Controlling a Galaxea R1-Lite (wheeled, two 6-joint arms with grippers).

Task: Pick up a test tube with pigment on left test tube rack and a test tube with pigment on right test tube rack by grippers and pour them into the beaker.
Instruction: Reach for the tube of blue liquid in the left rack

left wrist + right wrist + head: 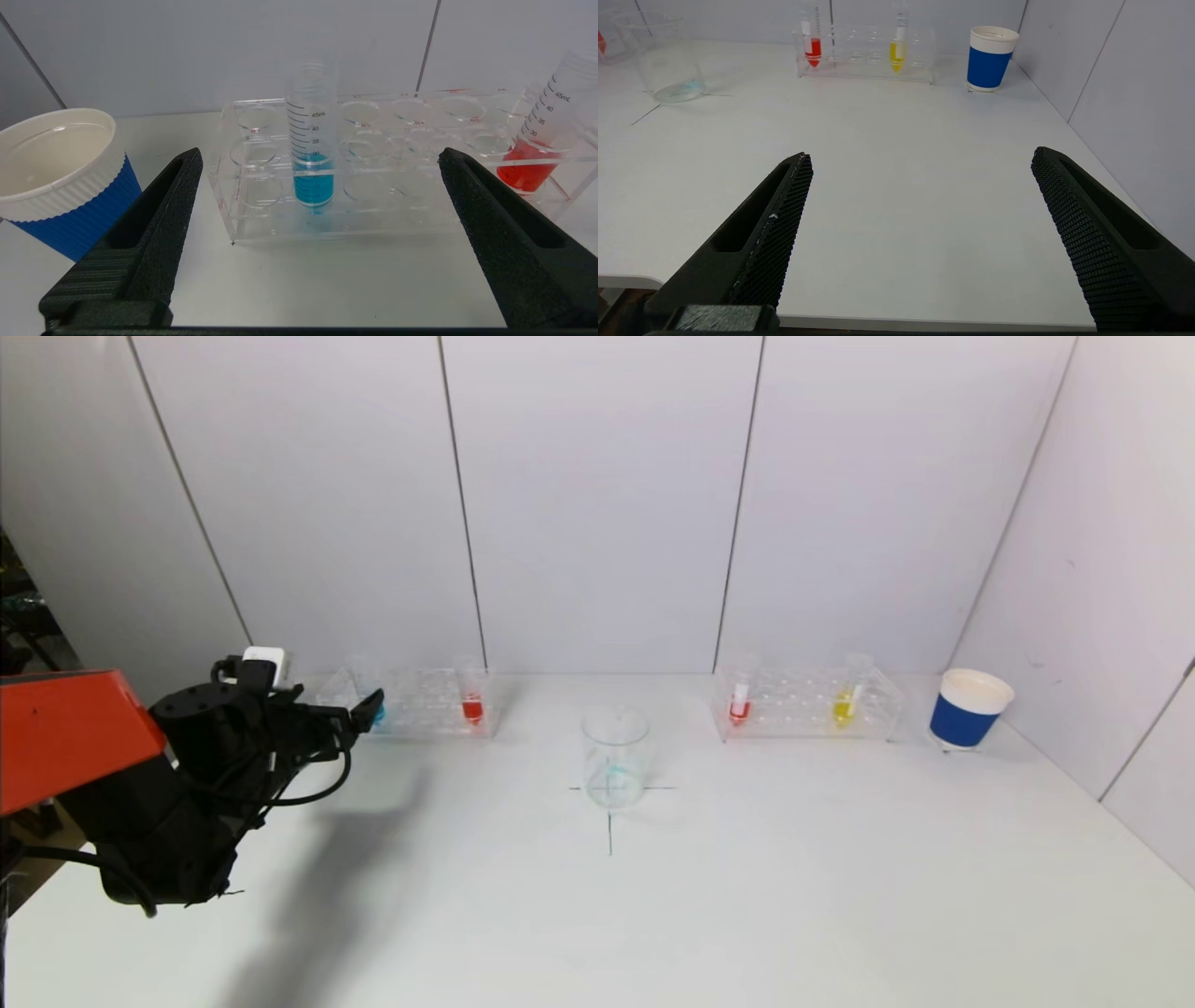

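The left gripper (317,161) is spread wide just before the left test tube rack (373,154), facing the upright blue-pigment tube (312,140), not touching it. The right gripper (920,163), likewise spread and empty, hangs over the table's near edge, well apart from the right test tube rack (866,53). The beaker (615,758) stands between the racks.

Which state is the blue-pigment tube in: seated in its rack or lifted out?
Seated: the blue tube stands upright in the left rack, the open left end effector short of it.
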